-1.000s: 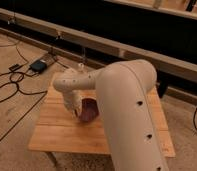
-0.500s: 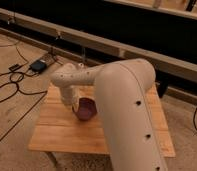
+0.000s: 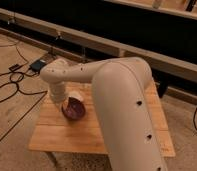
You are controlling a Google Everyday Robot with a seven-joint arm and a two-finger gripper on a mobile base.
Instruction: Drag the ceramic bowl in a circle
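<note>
One ceramic bowl (image 3: 74,110), dark maroon and glossy, hangs from the gripper above the left half of a small wooden table (image 3: 54,136), tipped a little so its inside faces the camera. The gripper (image 3: 70,99) reaches down at the bowl's upper left rim, below the pale wrist; it is clamped on the rim. The thick white arm (image 3: 123,102) sweeps across the foreground and hides most of the table's middle and right side. On the floor to the left lie black cables (image 3: 7,82) and a flat dark box (image 3: 37,65).
</note>
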